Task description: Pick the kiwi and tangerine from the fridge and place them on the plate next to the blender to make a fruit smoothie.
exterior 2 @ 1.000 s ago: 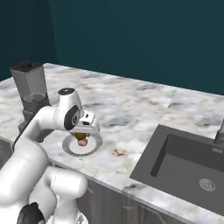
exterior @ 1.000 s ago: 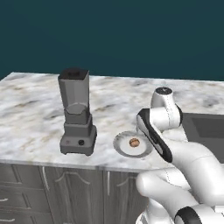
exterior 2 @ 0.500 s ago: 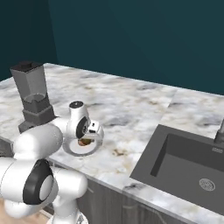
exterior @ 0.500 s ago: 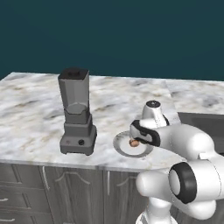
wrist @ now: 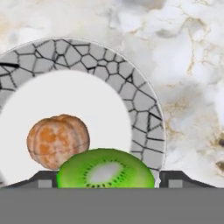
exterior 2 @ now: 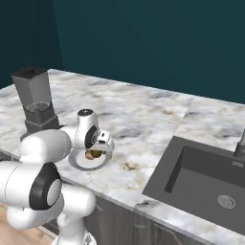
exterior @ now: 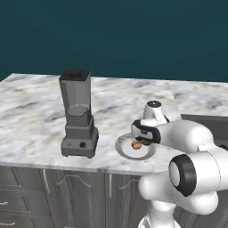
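Two fruits: you have the tangerine [wrist: 58, 141] on the plate and the kiwi [wrist: 104, 174] still at the gripper, above the plate [wrist: 144, 113].
Kiwi look: bright green cut face, pale core ringed with dark seeds, rounded slice.
Tangerine look: orange-brown, ribbed, mottled skin.
Plate look: white centre, grey crackle-pattern rim; it sits on the marble counter [exterior: 31, 116] just right of the blender [exterior: 79, 114].
Kiwi vs claw: in the hand view you see it low in frame, lying between the two dark finger tips [wrist: 43, 178], with the left tip right against it.
Tangerine vs kiwi: just behind it, touching or nearly so; you cannot tell which.
Claw: the gripper [exterior: 143, 140] is down over the plate, jaws about as wide as the kiwi, which is still between them.
Change: half a second ago the left base view showed you just the tangerine on the plate; now green shows beside it, and the jaws are still around the kiwi.
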